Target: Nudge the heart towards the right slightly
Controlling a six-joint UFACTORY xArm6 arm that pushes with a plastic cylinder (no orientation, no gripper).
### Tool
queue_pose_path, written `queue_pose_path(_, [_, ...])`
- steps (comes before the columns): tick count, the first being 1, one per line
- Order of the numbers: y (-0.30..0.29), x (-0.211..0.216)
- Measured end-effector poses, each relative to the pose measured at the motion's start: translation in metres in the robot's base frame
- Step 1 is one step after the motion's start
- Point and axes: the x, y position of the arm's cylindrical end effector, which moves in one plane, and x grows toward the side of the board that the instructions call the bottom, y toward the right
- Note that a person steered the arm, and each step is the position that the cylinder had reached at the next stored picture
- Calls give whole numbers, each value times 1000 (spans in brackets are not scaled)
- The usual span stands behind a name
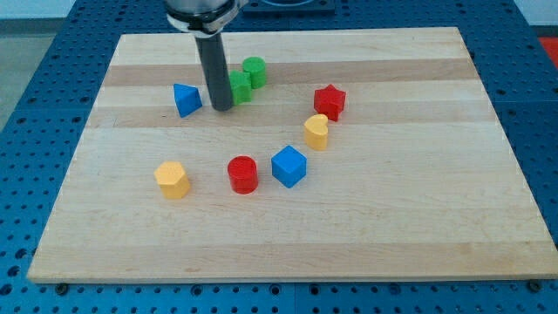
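Wooden board (366,227): yellow heart (316,132) right of my tip (221,108).

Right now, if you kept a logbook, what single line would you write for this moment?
step: heart nudge not begun | my tip: between blue block and green blocks | yellow heart: below red star, far right of tip

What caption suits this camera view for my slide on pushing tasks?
My tip rests between the blue triangle and green blocks, far from the yellow heart below the red star.

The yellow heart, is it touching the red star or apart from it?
Touching, it seems: the yellow heart sits against the red star with no board visible between them.
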Motion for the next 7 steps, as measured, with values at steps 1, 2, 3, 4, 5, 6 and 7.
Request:
queue_pose_path(1, [6, -3])
queue_pose_path(2, [6, 20])
queue_pose_path(3, [6, 52])
queue_pose_path(4, [16, 62])
queue_pose_path(5, [57, 61])
queue_pose_path(6, [116, 61])
queue_pose_path(7, [157, 61])
